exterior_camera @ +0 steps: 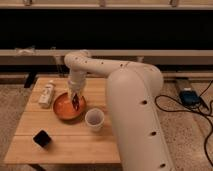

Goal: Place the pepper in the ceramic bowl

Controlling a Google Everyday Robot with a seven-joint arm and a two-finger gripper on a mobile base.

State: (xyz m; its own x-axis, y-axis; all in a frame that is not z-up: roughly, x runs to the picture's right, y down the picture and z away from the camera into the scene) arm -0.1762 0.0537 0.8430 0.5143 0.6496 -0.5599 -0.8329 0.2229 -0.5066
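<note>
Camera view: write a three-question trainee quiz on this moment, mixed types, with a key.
1. True or false: the gripper hangs above the bowl.
2. Which thing stands nearest the bowl on its right side in the picture? A) the black box B) the white cup C) the white bottle
3. Fill in: the dark red thing at the gripper's tip is the ____.

Key: 1 true; 2 B; 3 pepper. The pepper shows over the bowl's inside, at the tip; whether it has been let go cannot be told.
</note>
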